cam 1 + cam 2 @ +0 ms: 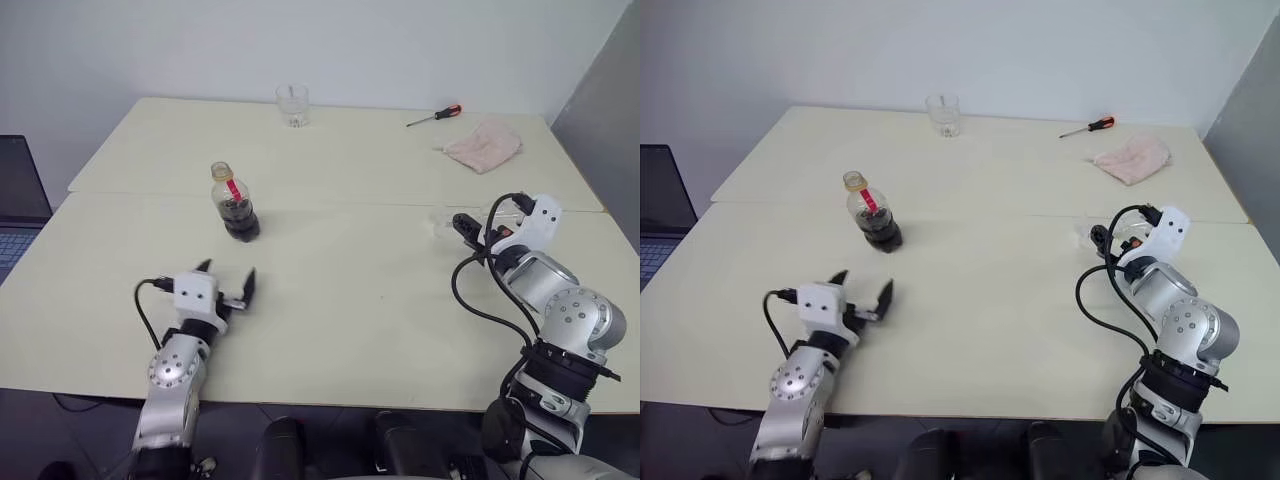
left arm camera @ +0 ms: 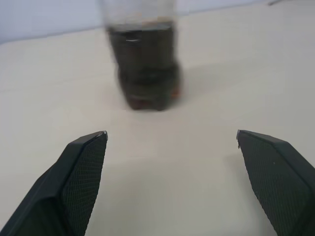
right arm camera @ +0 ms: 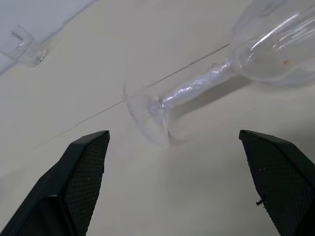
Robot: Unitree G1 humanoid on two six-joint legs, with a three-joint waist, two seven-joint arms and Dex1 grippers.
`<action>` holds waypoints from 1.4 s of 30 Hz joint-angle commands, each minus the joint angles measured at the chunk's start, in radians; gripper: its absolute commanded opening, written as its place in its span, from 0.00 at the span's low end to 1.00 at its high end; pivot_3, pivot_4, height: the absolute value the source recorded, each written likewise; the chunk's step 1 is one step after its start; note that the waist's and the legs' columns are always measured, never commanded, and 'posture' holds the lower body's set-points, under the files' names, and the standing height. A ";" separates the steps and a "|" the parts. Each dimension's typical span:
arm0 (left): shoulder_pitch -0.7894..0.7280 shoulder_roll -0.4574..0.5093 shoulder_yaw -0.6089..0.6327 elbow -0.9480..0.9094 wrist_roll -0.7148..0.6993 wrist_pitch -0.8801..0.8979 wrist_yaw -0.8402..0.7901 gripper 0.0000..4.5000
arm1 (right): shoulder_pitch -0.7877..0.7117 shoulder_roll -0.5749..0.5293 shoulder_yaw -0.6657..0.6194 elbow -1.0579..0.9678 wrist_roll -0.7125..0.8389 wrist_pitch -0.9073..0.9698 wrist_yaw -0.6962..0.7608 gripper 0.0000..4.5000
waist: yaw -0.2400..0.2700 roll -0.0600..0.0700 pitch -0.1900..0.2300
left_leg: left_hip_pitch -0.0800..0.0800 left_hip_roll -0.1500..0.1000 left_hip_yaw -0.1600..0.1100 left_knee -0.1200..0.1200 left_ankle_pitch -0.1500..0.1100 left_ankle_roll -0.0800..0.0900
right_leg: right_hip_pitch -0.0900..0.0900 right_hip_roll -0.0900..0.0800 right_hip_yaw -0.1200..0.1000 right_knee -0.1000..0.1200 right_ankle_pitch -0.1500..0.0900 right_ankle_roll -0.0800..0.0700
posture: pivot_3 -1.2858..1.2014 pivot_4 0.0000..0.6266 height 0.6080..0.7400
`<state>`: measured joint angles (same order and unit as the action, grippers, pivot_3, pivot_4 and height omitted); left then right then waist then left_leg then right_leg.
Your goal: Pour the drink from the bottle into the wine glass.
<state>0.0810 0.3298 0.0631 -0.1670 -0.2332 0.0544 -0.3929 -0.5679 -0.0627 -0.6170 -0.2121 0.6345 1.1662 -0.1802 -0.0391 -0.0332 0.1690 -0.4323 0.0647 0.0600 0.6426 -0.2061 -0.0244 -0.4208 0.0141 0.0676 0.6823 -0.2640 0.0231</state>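
Bare table [image 1: 330, 300] around bottle [image 1: 235, 205]

Left pincer [image 1: 229, 284] and right pincer [image 3: 174, 184] both gape wide, empty.

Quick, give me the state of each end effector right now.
Left end effector: open, holding nothing, short of the bottle.
Right end effector: open, holding nothing, facing the wine glass lying on its side.

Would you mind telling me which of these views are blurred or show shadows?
Left wrist view: the bottle is soft and out of focus. Right wrist view: the lying wine glass is fairly sharp and casts a faint shadow. Head views: even light, no glare.
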 commanded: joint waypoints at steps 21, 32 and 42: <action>-0.551 0.393 -0.116 -0.215 -0.345 0.680 -0.470 0.99 | -0.218 0.053 -0.202 0.416 0.259 -0.319 -0.191 1.00 | -0.021 0.002 0.000 | 0.000 -0.002 -0.002 -0.002 0.000 0.000 | -0.001 0.003 -0.003 -0.002 -0.002 0.003 | 0.52 0.24 1.00; -0.545 0.397 -0.106 -0.223 -0.332 0.687 -0.458 0.99 | -0.293 -0.052 -0.137 0.739 0.203 -0.551 -0.083 1.00 | -0.019 0.002 0.001 | 0.000 -0.002 -0.002 -0.002 0.000 0.000 | -0.001 0.002 -0.002 -0.002 -0.002 0.002 | 0.52 0.24 1.00; -0.544 0.396 -0.107 -0.233 -0.336 0.699 -0.448 1.00 | -0.365 -0.112 -0.078 0.984 0.133 -0.693 0.013 0.29 | -0.020 0.002 0.001 | 0.000 -0.002 -0.001 -0.002 0.000 0.000 | -0.001 0.002 -0.001 -0.002 -0.001 0.002 | 0.52 0.24 1.00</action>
<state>-0.4543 0.7204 -0.0618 -0.3659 -0.5685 0.7571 -0.8415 -0.9229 -0.1597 -0.7158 0.7684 0.7842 0.4858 -0.1801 -0.0593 -0.0314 0.1697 -0.4322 0.0629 0.0587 0.6406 -0.2060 -0.0240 -0.4214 0.0165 0.0663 0.6804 -0.2651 0.0244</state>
